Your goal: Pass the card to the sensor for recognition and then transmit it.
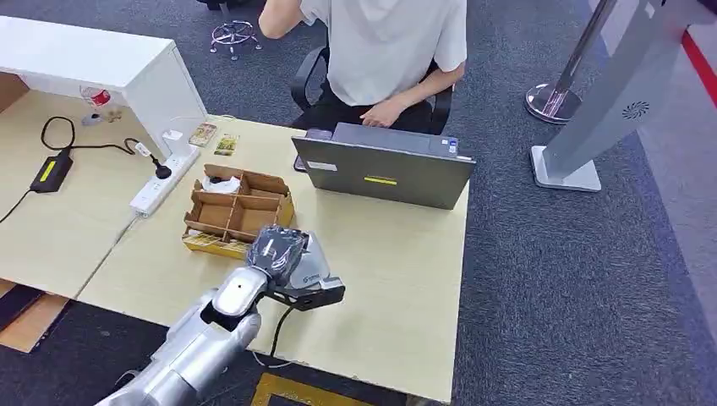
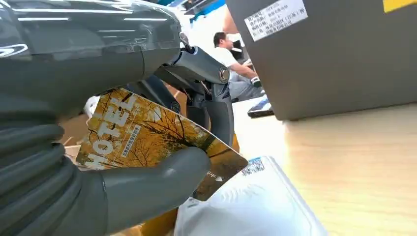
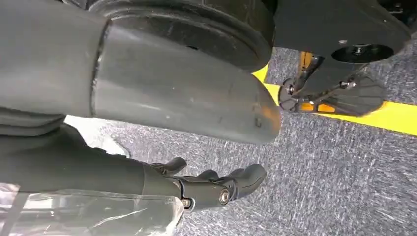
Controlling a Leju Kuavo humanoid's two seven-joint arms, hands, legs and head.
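Right now the left hand (image 1: 283,254) sits over the near right corner of the cardboard divider box (image 1: 237,211) on the pale wooden table (image 1: 397,288), its silver arm coming up from the near edge. From the left wrist view, the card (image 2: 147,137), a yellow-orange one printed with autumn trees and the word HOTEL, is pinched between the thick grey thumb (image 2: 162,179) pressing on its printed face and the darker fingers (image 2: 216,113) behind it; the card is tilted, one corner pointing toward the table. Just beneath it lies the white sensor (image 2: 246,206) with a small printed label, resting against the box.

Beyond the box stands a grey laptop (image 1: 385,169), its lid back turned toward the robot, with a white sticker and a yellow one on it. A person (image 1: 385,51) in a white shirt sits behind it on a black chair. Left of the box a white power strip (image 1: 161,182) runs along the table beside a white raised shelf (image 1: 101,63), and a black power adapter (image 1: 51,172) with its cable lies farther left.

The right hand (image 3: 216,189) hangs over grey carpet (image 3: 344,187) crossed by a yellow line, its dark fingers loosely curled and apart, holding nothing
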